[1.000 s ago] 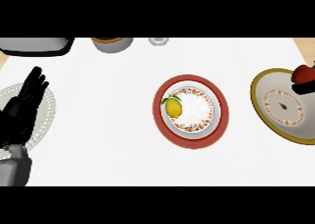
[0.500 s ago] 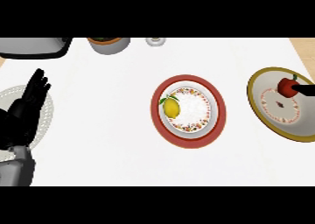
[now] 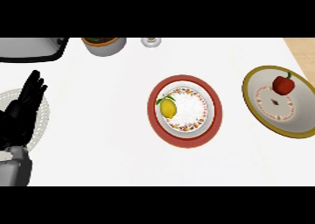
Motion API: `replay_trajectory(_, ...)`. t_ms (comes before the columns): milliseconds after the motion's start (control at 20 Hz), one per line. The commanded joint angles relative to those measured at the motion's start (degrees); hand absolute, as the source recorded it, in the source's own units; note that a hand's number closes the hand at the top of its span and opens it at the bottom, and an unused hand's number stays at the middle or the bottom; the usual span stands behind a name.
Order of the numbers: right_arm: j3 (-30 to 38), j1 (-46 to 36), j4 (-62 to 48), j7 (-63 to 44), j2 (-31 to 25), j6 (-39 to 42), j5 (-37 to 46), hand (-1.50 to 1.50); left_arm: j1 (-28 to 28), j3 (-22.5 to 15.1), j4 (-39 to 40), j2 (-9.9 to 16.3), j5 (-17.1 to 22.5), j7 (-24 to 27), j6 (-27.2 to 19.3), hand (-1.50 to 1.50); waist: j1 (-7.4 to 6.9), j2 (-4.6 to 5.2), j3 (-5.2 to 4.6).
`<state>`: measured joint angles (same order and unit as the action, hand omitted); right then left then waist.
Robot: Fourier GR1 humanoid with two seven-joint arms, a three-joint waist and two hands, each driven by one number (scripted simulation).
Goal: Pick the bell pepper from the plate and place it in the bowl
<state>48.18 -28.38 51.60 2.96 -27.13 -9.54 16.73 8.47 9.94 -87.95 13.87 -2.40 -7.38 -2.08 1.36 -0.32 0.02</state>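
Observation:
A red bell pepper (image 3: 283,84) with a green stem sits in the upper part of an olive-rimmed white dish (image 3: 257,105) at the right. No hand touches it. At the centre a red plate (image 3: 211,124) carries a white patterned dish (image 3: 195,107) with a yellow fruit (image 3: 168,108) on its left side. My left hand (image 3: 19,114) rests open at the left edge, fingers pointing up, over a pale round mat. My right hand does not show.
A grey appliance (image 3: 27,48) stands at the back left, with a pot of soil (image 3: 105,44) and a small shaker (image 3: 151,42) beside it. The counter's right edge (image 3: 302,52) runs near the olive-rimmed dish. The pale mat (image 3: 39,118) lies under my left hand.
My right hand, which was on the red pepper at the right edge, has let go and pulled out of view. The pepper now stands alone in the olive-rimmed dish.

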Motion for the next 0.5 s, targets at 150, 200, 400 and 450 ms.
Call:
replay_trajectory(150, 5.74, 17.17, 12.92, -0.19, 1.50, 12.24, -10.96, -1.50, -2.52, -0.70, -3.25, -1.09, -0.65, -1.15, -0.60, 0.00, -0.02, -0.09, -0.09)
replay_trajectory(200, 7.47, 18.89, 11.10, 3.12, 0.67, 14.70, -13.13, -1.50, 1.98, -0.09, -0.68, -0.35, -0.96, -1.73, -1.14, 0.00, 0.18, 0.08, -0.05)
replay_trajectory(400, 12.41, 23.97, 15.20, -0.49, -0.76, 23.57, -22.09, -1.50, -0.54, 0.68, -1.15, 0.28, 0.43, -0.37, 0.89, 0.00, -0.20, 0.07, -0.07)
replay_trajectory(450, 13.54, 26.52, 12.08, 2.05, -2.28, 28.11, -23.74, -1.50, -2.86, 1.07, -4.89, 1.26, 2.15, -1.44, 2.87, 0.00, -0.45, 0.01, -0.02)
